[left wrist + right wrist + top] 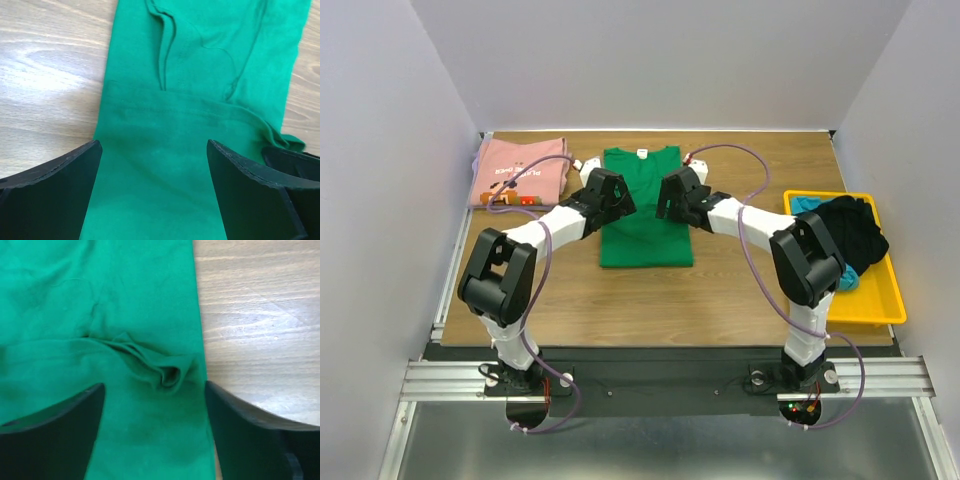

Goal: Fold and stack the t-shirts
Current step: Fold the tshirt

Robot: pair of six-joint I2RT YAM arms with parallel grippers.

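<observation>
The green t-shirt (645, 210) lies on the wooden table (720, 300), its sides folded in to a long strip, white neck label at the far end. My left gripper (620, 200) is open over its left edge; green cloth (200, 75) fills the gap between the spread jaws. My right gripper (670, 198) is open over its right edge, above a puckered corner of the folded-up bottom part. Neither holds cloth. The pink t-shirt (520, 172), folded, with printed graphic, lies at the far left.
A yellow tray (875, 300) at the right edge holds black and teal clothes (845, 235). Grey walls close in the table on three sides. Bare wood shows left of the shirt (45, 75) and right of it (260, 315).
</observation>
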